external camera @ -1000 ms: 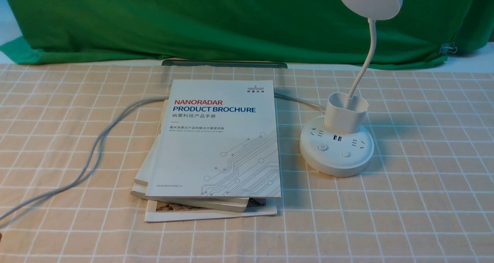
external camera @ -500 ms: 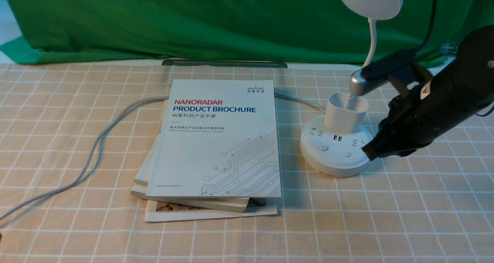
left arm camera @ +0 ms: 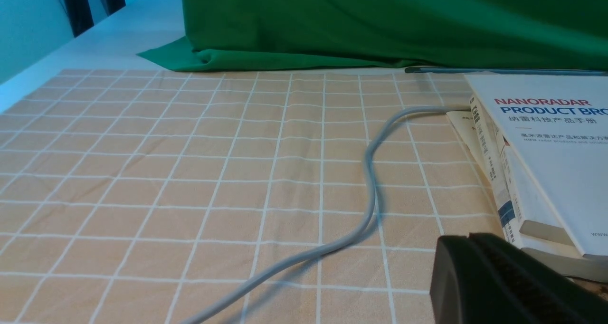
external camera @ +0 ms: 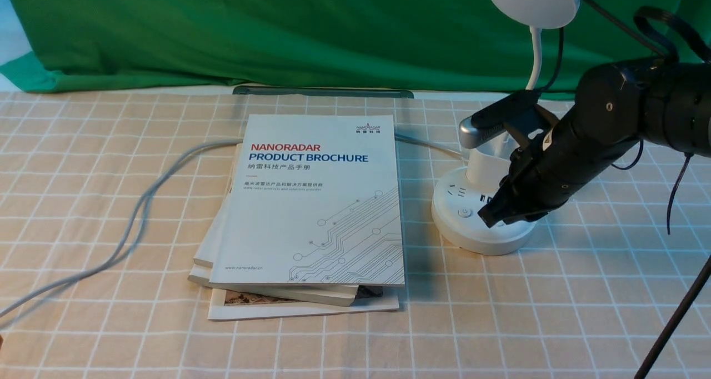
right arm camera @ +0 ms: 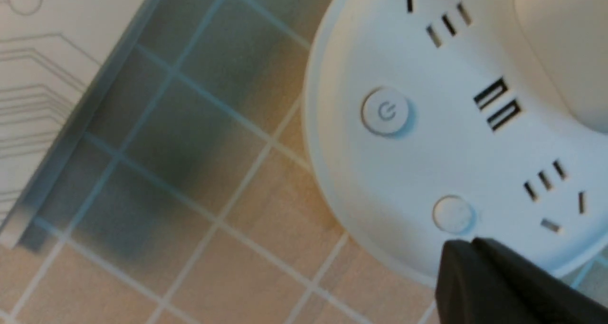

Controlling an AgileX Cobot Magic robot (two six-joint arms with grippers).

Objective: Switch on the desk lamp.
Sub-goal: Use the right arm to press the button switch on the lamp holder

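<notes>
approach step: your right gripper (external camera: pixel 491 215), jaws pressed together, hovers over lamp (external camera: pixel 461 233) base, right of centre frame. next: you press power button (right arm camera: pixel 387 111) squarely; tip nearer plain button (right arm camera: pixel 452 214).

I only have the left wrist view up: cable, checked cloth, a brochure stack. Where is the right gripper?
Observer: The front view has the right gripper over the round base of the desk lamp.
Operator: Near which button?
Observer: The right wrist view shows its shut fingertips just beside the plain button; the power-symbol button lies farther off.
Operator: Where does the lamp stand?
Observer: To the right of the brochure stack, apart from it.
</notes>
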